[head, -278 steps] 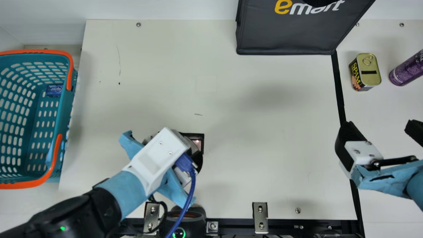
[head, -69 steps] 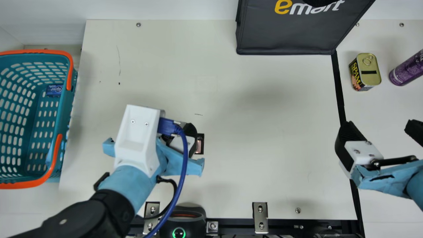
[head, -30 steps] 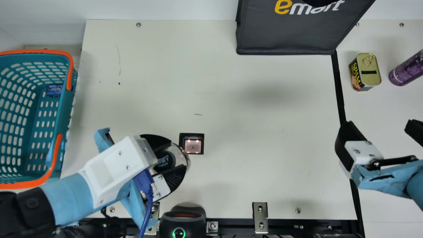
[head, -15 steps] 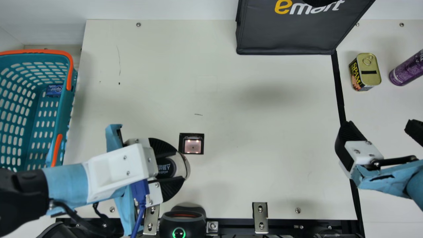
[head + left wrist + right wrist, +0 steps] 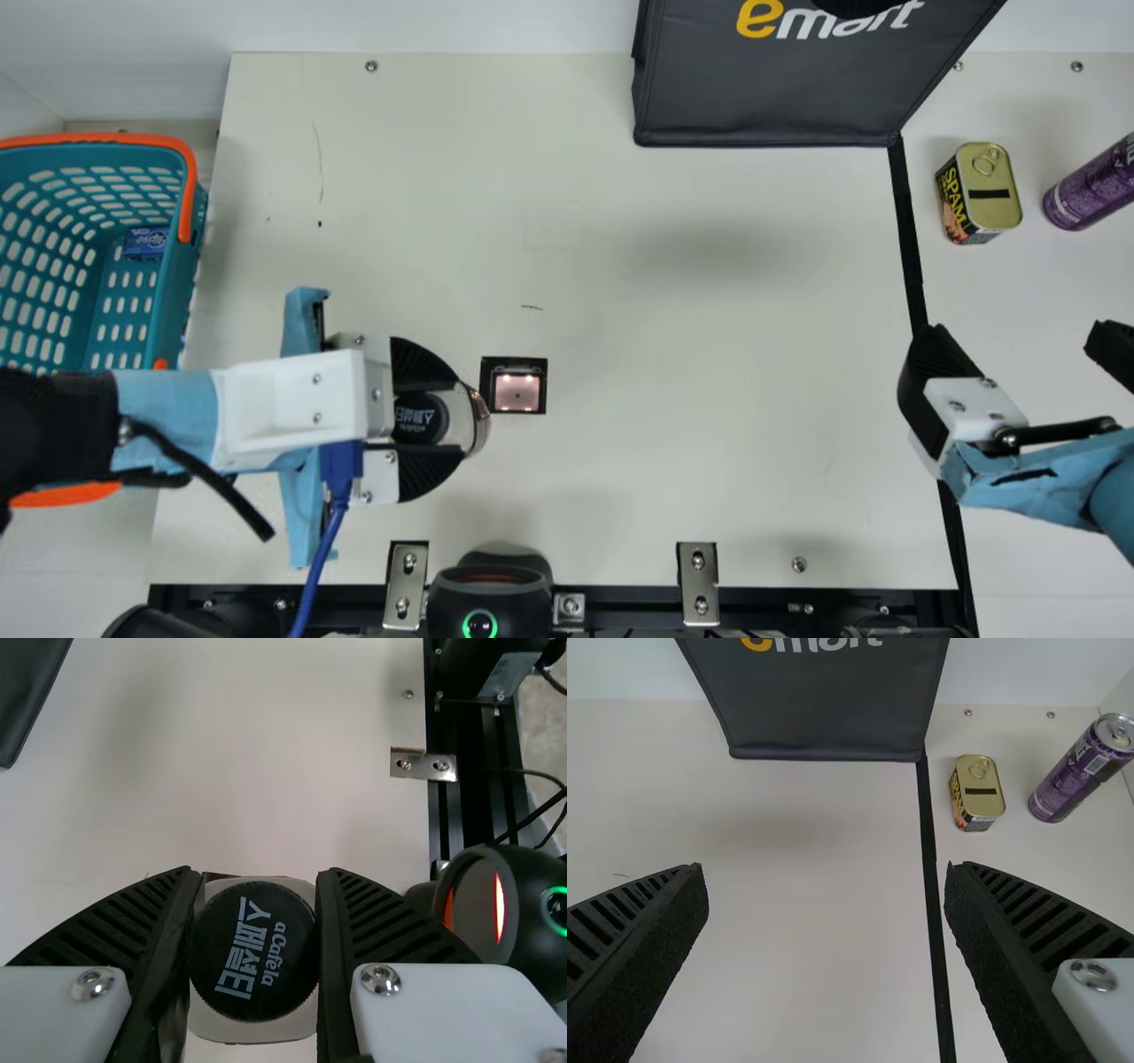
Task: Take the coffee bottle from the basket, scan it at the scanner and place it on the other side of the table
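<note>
While the left pincer clamps the half-hidden bottle, the cropped right pincer gapes.

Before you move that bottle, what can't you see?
Bottle's underside: hidden by its own body in the main view, by its cap in the left wrist view.
Bottle's gripped sides: covered by my left gripper's fingers, both views.
Basket: main view, cut off by the left edge, partly behind my left arm.
Bag's top: cut off by the top edge, main view.
</note>
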Action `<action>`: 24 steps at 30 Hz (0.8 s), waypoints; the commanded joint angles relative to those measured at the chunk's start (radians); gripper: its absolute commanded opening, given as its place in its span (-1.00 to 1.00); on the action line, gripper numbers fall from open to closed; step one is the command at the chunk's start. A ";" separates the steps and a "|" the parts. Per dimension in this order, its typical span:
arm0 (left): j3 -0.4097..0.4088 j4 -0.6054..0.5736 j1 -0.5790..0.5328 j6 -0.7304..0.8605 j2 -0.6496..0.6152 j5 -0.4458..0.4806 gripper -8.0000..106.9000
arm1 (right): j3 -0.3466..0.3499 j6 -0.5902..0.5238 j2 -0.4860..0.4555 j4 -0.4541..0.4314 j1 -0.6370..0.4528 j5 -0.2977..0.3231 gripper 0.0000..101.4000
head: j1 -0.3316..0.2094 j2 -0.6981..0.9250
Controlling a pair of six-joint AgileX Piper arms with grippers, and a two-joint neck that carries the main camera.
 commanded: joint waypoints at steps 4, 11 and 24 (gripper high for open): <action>0.010 -0.021 0.000 0.051 0.038 -0.013 -1.00 | 0.000 0.000 0.000 0.000 0.000 0.000 0.87 | -0.029 0.002; 0.031 -0.035 -0.029 0.062 0.101 -0.077 -1.00 | 0.000 0.000 0.000 0.000 0.000 0.000 0.87 | -0.029 0.002; 0.058 -0.063 -0.051 0.084 0.197 -0.168 -0.94 | 0.000 0.000 0.000 0.000 0.000 0.000 0.87 | -0.029 0.002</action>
